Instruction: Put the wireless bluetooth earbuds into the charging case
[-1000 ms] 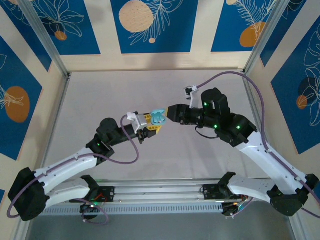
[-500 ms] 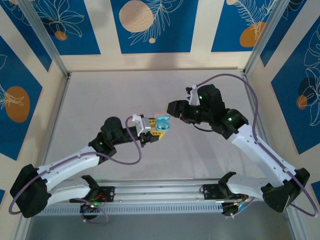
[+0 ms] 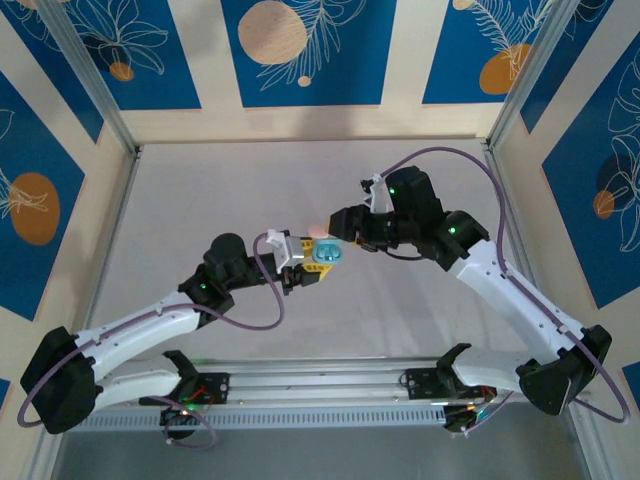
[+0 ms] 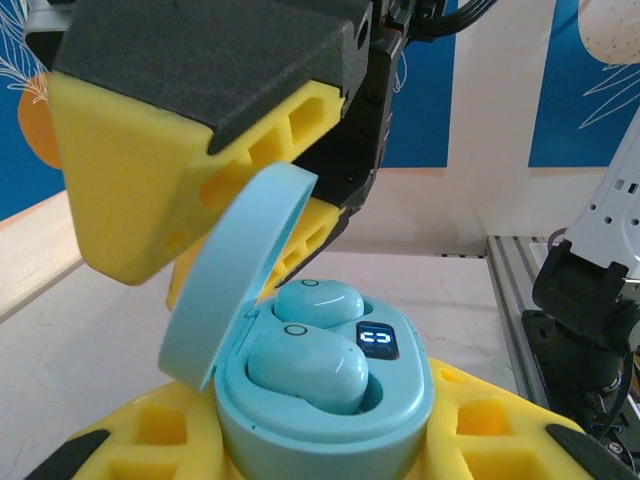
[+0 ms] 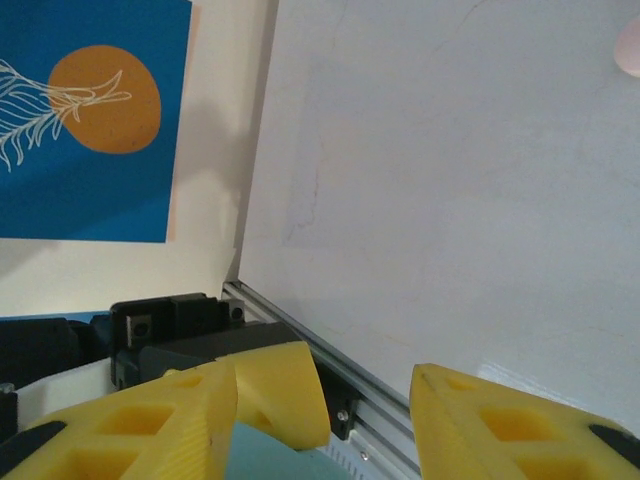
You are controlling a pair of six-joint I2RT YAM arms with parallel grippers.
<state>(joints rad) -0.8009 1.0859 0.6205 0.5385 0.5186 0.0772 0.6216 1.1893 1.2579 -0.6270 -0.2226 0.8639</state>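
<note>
While the left gripper (image 3: 316, 256) clamps the light blue charging case (image 4: 330, 425) at mid-table, both light blue earbuds (image 4: 308, 368) sit in its wells, with the lid (image 4: 232, 270) hinged up. The right gripper (image 5: 365, 395) hovers just over the lid, its fingers parted on nothing. Bare table (image 3: 200, 190) lies open on every side, out to the walls and the rail (image 3: 320, 400) at the near edge. The case's small display (image 4: 377, 340) glows with white segments too blocky to read.
</note>
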